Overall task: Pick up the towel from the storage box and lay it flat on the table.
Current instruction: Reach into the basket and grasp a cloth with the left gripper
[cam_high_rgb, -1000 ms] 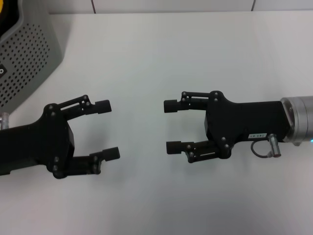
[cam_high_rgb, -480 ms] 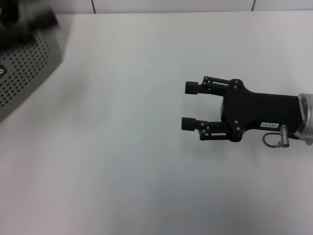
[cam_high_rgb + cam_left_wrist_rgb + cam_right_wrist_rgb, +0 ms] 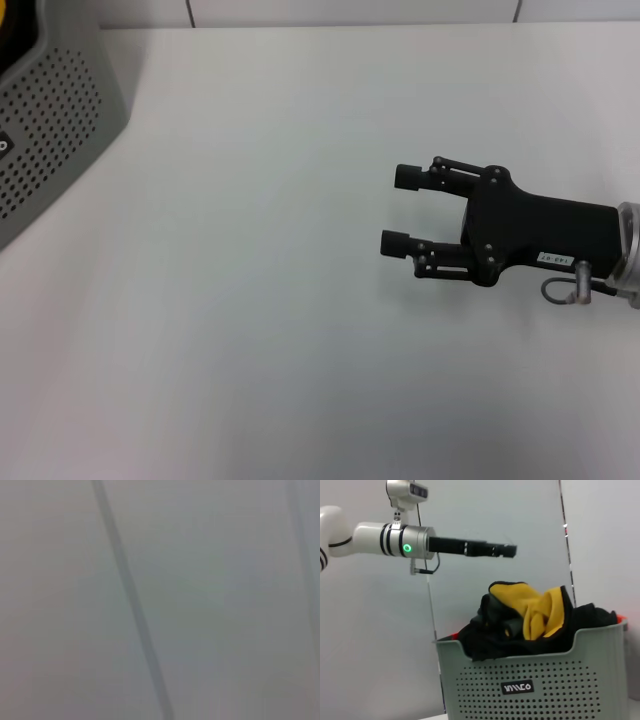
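The mustard-yellow towel (image 3: 542, 611) lies crumpled on top of the light grey perforated storage box (image 3: 535, 677), among dark cloths. In the head view only a corner of the box (image 3: 55, 120) shows at the far left. My left gripper (image 3: 509, 550) is out of the head view. In the right wrist view it hangs level in the air above the box and the towel, clear of both. My right gripper (image 3: 403, 210) is open and empty. It is low over the white table (image 3: 250, 300) at the right, pointing toward the box.
Black cloths (image 3: 485, 640) fill the box around the towel, and a bit of red shows at its rim. The left wrist view shows only a blurred grey wall with dark seams.
My left arm has left the head view, going up and left to above the box. My right gripper has drawn back to the right, still open.
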Motion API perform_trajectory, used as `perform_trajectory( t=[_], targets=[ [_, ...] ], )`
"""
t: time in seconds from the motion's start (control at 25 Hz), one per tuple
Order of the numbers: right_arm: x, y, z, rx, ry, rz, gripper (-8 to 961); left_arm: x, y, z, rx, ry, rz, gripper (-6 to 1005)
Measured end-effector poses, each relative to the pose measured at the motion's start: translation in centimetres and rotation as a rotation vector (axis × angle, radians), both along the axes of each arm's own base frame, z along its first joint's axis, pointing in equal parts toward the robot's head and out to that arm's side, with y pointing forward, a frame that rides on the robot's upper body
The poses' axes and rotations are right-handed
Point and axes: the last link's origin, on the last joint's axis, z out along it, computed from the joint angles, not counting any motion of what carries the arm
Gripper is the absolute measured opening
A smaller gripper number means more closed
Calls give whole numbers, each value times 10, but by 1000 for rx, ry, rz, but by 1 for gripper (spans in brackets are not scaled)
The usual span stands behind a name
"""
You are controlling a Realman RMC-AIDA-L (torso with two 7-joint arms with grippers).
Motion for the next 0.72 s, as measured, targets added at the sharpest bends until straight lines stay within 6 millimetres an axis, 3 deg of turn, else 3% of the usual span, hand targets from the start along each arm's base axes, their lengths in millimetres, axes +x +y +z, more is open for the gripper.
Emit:
perform_trajectory(
  t=[0.24, 0.72],
  targets=[
    [2, 1, 1, 13, 7, -16, 781, -17, -10, 24, 74, 11, 179, 679],
    [-1, 7, -1, 26, -13, -10, 781, -47, -27, 21, 63, -42, 305, 655]
  ],
)
